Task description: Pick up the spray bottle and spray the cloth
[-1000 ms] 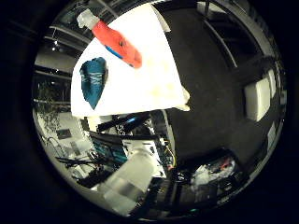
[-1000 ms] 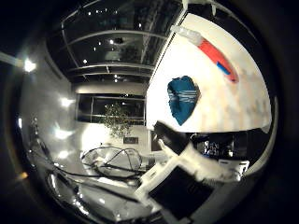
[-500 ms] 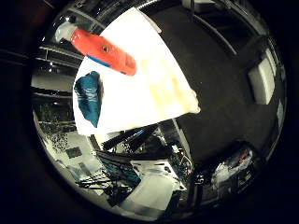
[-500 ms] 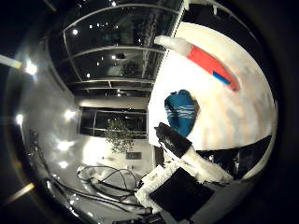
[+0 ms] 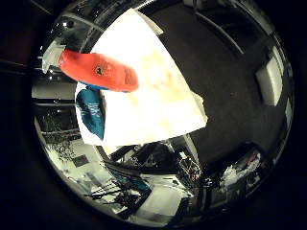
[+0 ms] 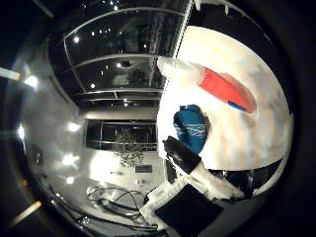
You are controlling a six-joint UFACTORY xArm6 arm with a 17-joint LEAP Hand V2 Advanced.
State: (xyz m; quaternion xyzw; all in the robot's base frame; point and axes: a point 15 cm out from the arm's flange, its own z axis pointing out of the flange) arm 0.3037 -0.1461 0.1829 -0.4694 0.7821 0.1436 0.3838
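Observation:
A red spray bottle point(image 5: 100, 72) with a white nozzle head point(image 5: 53, 52) stands upright on a white table point(image 5: 158, 96). A crumpled teal cloth point(image 5: 91, 112) lies on the table right beside the bottle, close to the table's edge. My right hand point(image 6: 197, 170) shows as a white and black finger reaching straight into the thumb side view. It hovers above the table, apart from both things, and holds nothing. The bottle point(image 6: 222, 86) and the cloth point(image 6: 190, 128) are both fully in sight.
Dark floor point(image 5: 230, 86) surrounds the table, with a pale box-like object point(image 5: 271, 79) on it farther off. Equipment clutter point(image 5: 158, 163) sits past the table's edge near the cloth. Glass walls point(image 6: 113, 59) and a potted plant point(image 6: 126, 148) stand beyond.
The bottle, cloth and table fill more of both views than before, so the palm has come closer to them. The things themselves have not moved on the table.

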